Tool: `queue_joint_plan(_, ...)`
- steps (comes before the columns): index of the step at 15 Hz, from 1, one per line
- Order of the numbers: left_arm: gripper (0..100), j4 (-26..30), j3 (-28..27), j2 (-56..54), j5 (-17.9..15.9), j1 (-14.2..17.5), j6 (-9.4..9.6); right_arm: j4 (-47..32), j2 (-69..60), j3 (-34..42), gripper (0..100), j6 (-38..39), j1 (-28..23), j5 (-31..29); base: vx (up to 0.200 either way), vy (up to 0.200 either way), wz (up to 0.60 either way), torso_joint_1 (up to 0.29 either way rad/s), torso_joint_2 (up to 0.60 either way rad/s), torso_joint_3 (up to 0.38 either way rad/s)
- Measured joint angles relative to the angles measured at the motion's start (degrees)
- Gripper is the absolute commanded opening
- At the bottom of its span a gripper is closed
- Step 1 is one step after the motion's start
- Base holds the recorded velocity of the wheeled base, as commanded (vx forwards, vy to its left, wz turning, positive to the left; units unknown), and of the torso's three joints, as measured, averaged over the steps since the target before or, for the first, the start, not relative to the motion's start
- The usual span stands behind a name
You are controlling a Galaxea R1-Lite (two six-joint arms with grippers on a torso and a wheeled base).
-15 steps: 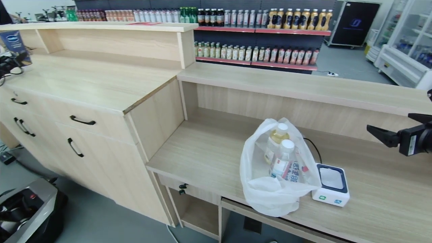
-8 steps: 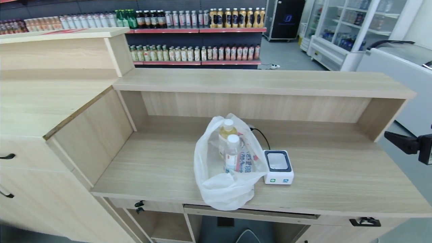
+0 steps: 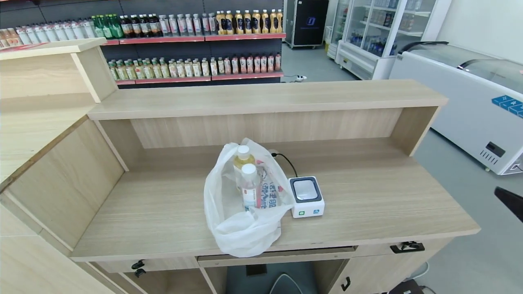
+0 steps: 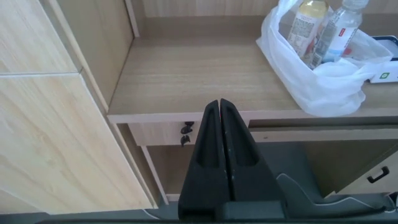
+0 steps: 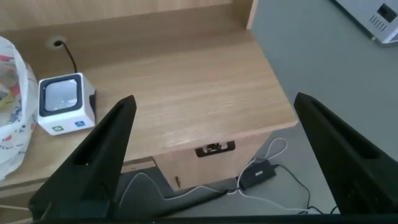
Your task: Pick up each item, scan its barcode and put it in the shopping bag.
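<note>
A white plastic shopping bag stands open on the wooden counter. Two capped bottles stand upright in it, a yellow drink and a clear one, beside a printed packet. A small white barcode scanner touches the bag's right side. My left gripper is shut on nothing, hanging in front of and below the counter's front edge, left of the bag. My right gripper is open and empty, beyond the counter's right front corner, well right of the scanner. One of its fingers shows in the head view.
A raised shelf runs along the counter's back, and a taller cabinet walls its left side. The scanner's black cable runs to the back. Drawer handles sit below the front edge. A chest freezer stands to the right.
The whole head picture has swung to the right, so the camera moved. Bag, bottles and scanner keep their places on the counter. The right gripper now shows only at the picture's right edge.
</note>
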State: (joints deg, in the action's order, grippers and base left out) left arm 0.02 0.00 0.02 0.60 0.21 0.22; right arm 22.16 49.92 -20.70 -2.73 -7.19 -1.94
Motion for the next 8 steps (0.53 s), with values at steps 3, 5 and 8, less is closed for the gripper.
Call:
queue_joint_plan(3, 0, 0.0, 0.0, 0.0, 0.0, 0.1, -0.01, -0.8, -16.6, 12.2, 100, 0.3, 2.7, -0.3, 0.000, 0.000, 0.00, 0.000, 0.00, 0.000)
queue_joint_plan(5, 0, 0.0, 0.0, 0.0, 0.0, 0.0, 0.05, -5.5, -27.1, 16.7, 100, 0.6, 4.1, -0.2, 0.000, 0.000, 0.00, 0.000, 0.00, 0.000)
queue_joint_plan(8, 0, 0.0, 0.0, 0.0, 0.0, 0.0, 0.00, -15.7, -40.4, 19.8, 100, 0.5, 5.7, 0.6, 0.000, 0.000, 0.00, 0.000, 0.00, 0.000)
